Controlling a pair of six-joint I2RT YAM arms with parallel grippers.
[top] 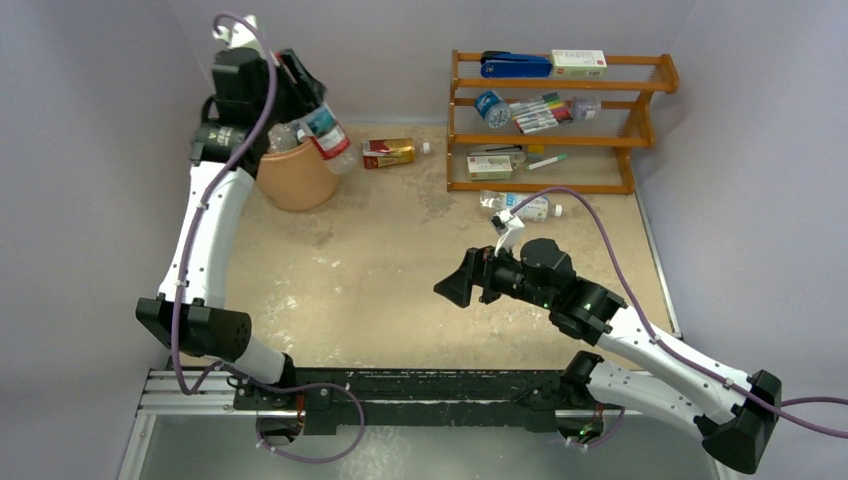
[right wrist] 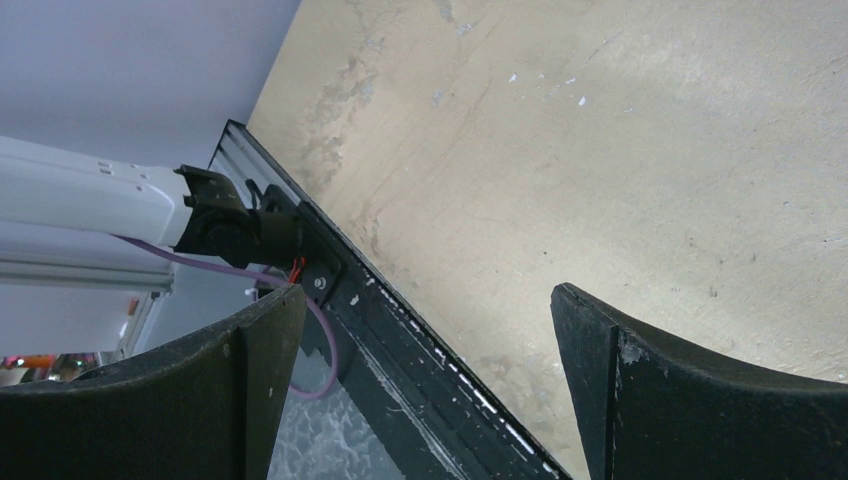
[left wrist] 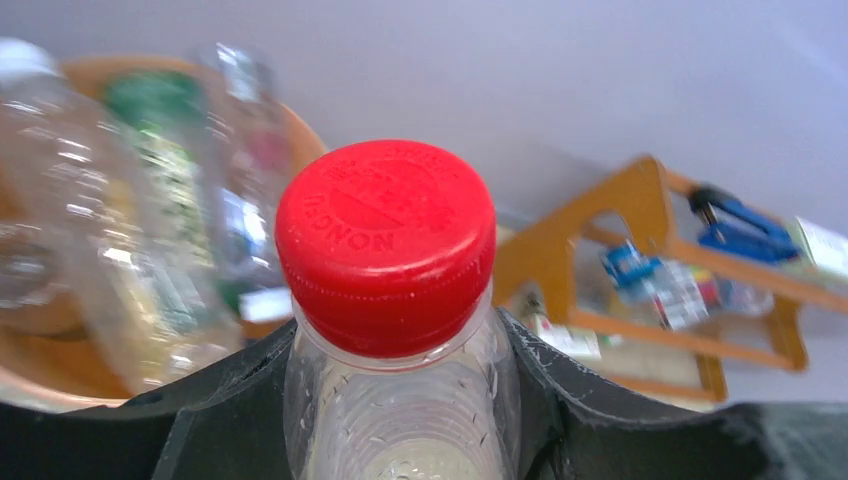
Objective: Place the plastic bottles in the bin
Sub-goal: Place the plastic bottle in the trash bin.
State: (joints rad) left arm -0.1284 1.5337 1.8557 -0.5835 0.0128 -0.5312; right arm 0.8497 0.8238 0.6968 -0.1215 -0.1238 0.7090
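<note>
Bottle with red cap clamped in left gripper, right gripper spread wide, empty

The top external view looks down from above and behind the arm bases. It is the widest view, covering the whole sandy-beige tabletop, with the black mounting rail along the frame's bottom.

The left wrist view is very close. A clear plastic bottle with a red cap fills its centre between the left gripper's black fingers. It faces the brown wooden shelf rack, at frame right, with the round peach-orange plastic bin blurred at upper left. The top view shows the rack at upper right and the bin at upper left.

The right wrist view looks down at close range between the right gripper's black fingers. It shares the tabletop and the rail with the top view.
</note>
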